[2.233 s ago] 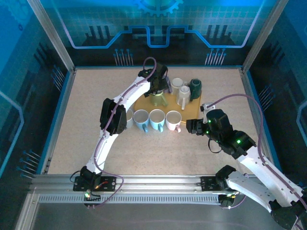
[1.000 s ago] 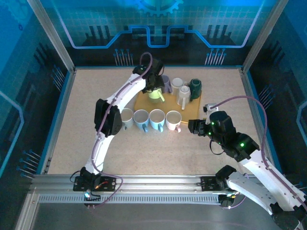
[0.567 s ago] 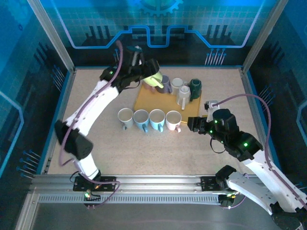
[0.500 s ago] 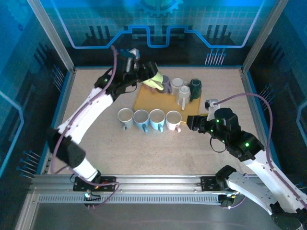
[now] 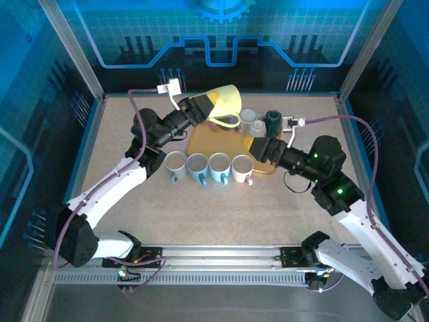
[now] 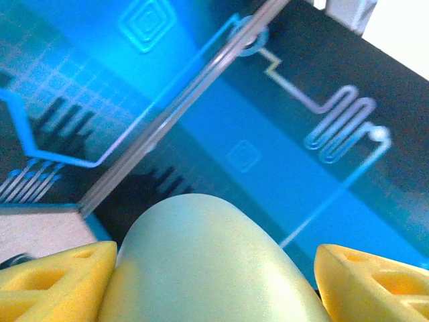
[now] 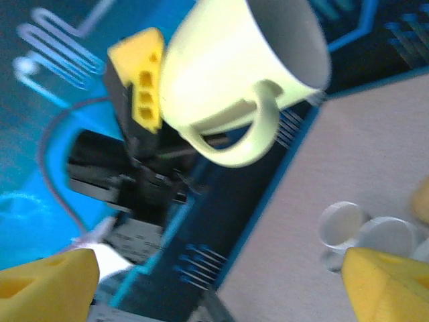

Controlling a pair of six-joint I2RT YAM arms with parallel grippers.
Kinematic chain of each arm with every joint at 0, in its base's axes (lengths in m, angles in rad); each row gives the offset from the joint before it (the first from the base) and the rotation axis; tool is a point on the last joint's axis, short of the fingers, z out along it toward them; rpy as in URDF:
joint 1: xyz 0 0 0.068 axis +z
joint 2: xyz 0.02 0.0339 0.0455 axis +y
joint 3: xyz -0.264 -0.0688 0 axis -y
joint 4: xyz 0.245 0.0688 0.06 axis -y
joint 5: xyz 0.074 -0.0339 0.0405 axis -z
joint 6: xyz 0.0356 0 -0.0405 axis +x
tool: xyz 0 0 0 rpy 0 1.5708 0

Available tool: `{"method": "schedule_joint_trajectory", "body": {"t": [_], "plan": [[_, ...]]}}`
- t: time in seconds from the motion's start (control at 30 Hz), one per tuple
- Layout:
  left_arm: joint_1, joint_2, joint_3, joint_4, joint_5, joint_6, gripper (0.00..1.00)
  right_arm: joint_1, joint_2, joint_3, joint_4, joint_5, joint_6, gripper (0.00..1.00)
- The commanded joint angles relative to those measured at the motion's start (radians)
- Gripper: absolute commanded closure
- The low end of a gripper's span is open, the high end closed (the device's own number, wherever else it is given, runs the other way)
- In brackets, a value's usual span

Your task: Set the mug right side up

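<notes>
A pale yellow-green mug (image 5: 226, 102) hangs in the air above the wooden board (image 5: 204, 142), tipped on its side. My left gripper (image 5: 209, 107) is shut on its body. In the left wrist view the mug's rounded wall (image 6: 208, 261) sits between both yellow fingers (image 6: 57, 282). The right wrist view shows the mug (image 7: 221, 67) with its mouth to the upper right and its handle (image 7: 251, 137) hanging down. My right gripper (image 5: 259, 149) stands open just right of the mug and lower, pointing at it. Nothing lies between the fingertips of this right gripper (image 7: 218, 285).
Several upright mugs stand in a row (image 5: 209, 166) on the table in front of the board. Two white mugs (image 5: 253, 122) and a dark green mug (image 5: 273, 121) stand at the board's back right. Blue walls and metal posts (image 5: 74, 54) ring the table.
The left arm has swung back and lifted the mug off the board, tipping it sideways. The right gripper has moved up and left toward it and opened wider.
</notes>
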Motion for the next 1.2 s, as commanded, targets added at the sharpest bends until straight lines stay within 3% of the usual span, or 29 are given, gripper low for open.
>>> {"method": "schedule_joint_trajectory", "body": {"t": [0.0,0.3,0.77,0.93,1.03,1.07,1.17], "plan": [[0.007,-0.062,-0.013,0.322,0.06,-0.081,0.67,-0.021,0.036,-0.012,0.278,-0.141,0.173,0.06],[-0.001,-0.042,-0.026,0.467,0.139,-0.174,0.69,-0.022,0.147,0.021,0.444,-0.209,0.251,0.14],[-0.034,-0.033,-0.03,0.42,0.245,-0.125,0.69,-0.007,0.209,0.012,0.482,-0.237,0.245,0.36],[-0.061,-0.03,-0.02,0.349,0.304,-0.064,0.7,-0.004,0.21,0.021,0.467,-0.236,0.238,0.55],[-0.071,-0.032,-0.018,0.313,0.332,-0.034,0.7,-0.002,0.197,0.016,0.443,-0.223,0.227,0.72],[-0.071,-0.037,-0.023,0.303,0.336,-0.026,0.68,-0.002,0.188,0.012,0.434,-0.217,0.223,0.78],[-0.071,-0.067,-0.046,0.258,0.327,0.006,0.48,-0.003,0.157,-0.013,0.422,-0.196,0.219,0.91]]}}
